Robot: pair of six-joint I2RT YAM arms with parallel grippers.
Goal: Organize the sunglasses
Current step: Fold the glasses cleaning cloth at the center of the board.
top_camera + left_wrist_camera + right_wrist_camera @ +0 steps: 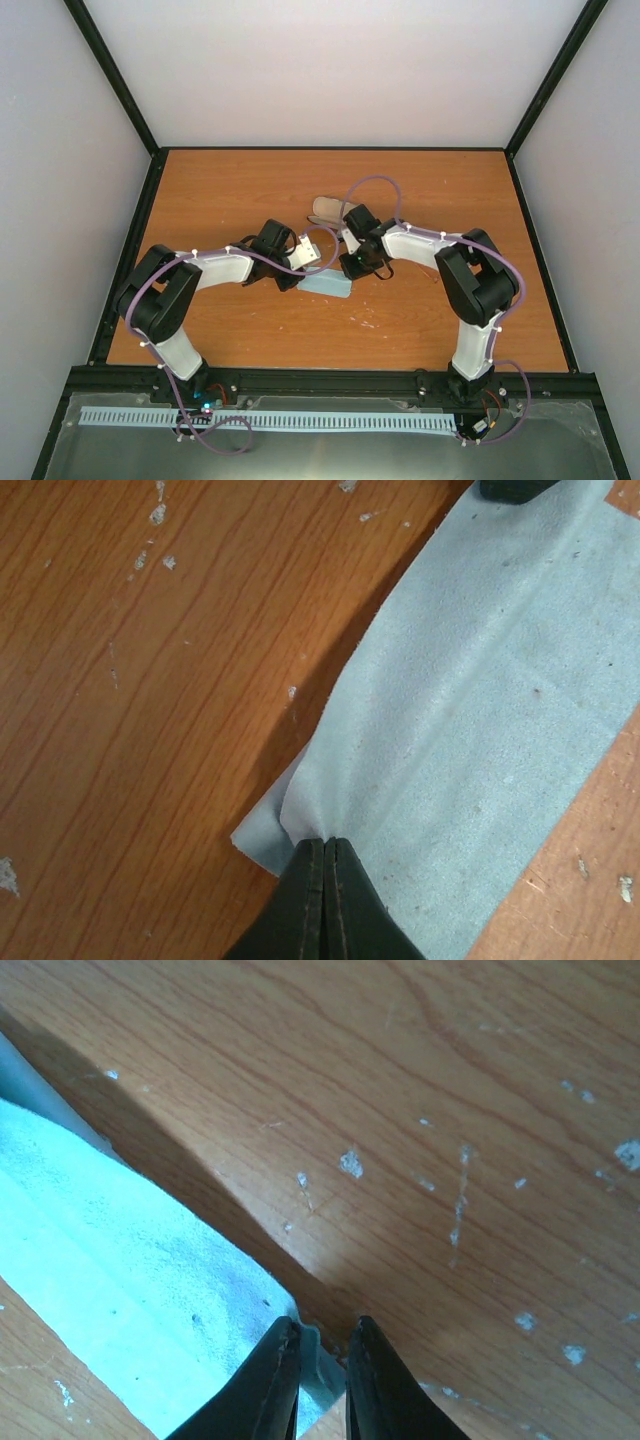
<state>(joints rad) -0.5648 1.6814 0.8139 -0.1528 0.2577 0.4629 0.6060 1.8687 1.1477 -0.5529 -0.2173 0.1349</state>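
The pale blue cloth [328, 285] lies folded into a strip on the table between both arms. My left gripper [312, 270] is shut on one corner of the cloth [480, 700], which puckers at the fingertips in the left wrist view [325, 842]. My right gripper [350, 270] stands at the opposite end; its fingers are slightly apart [325, 1332] with the cloth's edge [110, 1260] between them, against one finger. The right fingertip shows at the top of the left wrist view [515, 488]. The brown case [328, 209] lies just behind the grippers. I cannot make out the sunglasses in any view.
The wooden table [250, 190] has black frame rails along its edges and grey walls around it. The tabletop is scuffed with white specks [350, 1163].
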